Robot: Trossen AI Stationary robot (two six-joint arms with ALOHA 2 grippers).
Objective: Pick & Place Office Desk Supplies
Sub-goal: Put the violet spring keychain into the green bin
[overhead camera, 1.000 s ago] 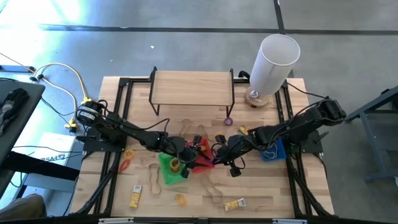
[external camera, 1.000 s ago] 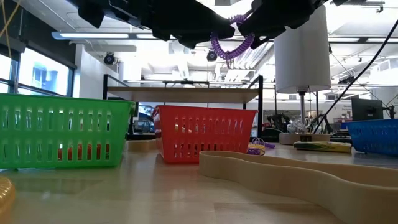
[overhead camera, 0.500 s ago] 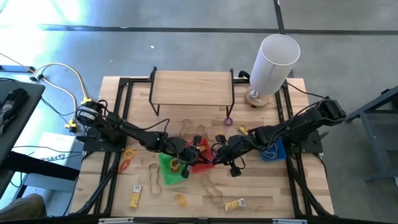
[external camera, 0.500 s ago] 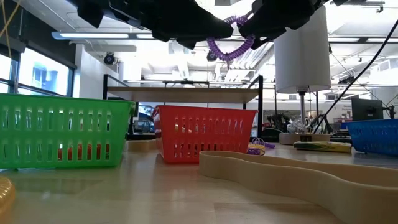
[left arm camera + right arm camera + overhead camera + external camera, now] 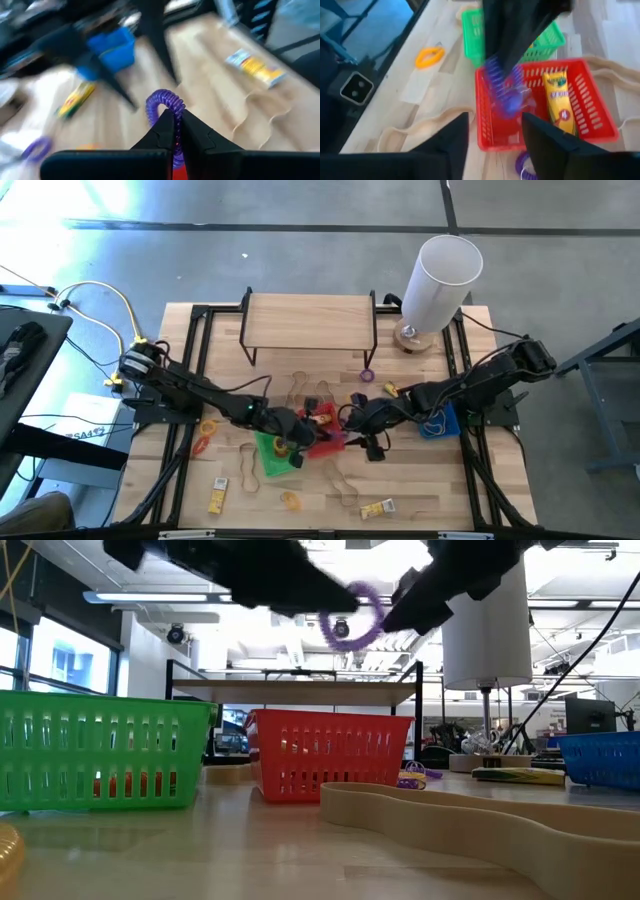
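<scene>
The purple coil (image 5: pixel 165 106) is now pinched by the left gripper (image 5: pixel 174 131) alone, released by the spread right gripper (image 5: pixel 495 132) above the red basket (image 5: pixel 580 127).

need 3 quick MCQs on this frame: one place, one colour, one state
1. Where is the crayon box in the right wrist view?
A. in the red plastic basket
B. in the green basket
C. on the wooden shelf

2. What colour is the coiled plastic cord held above the baskets?
A. orange
B. purple
C. white

3. How do the two pincers stand?
A. both open
B. left open, right shut on the coil
C. left shut on the coil, right open

Answers:
1 A: the crayon box lies inside the red plastic basket.
2 B: the coiled plastic cord is purple in both wrist views and the low view.
3 C: the left pincer pinches the coil between closed fingers, while the right pincer shows a wide gap with nothing in it.
</scene>
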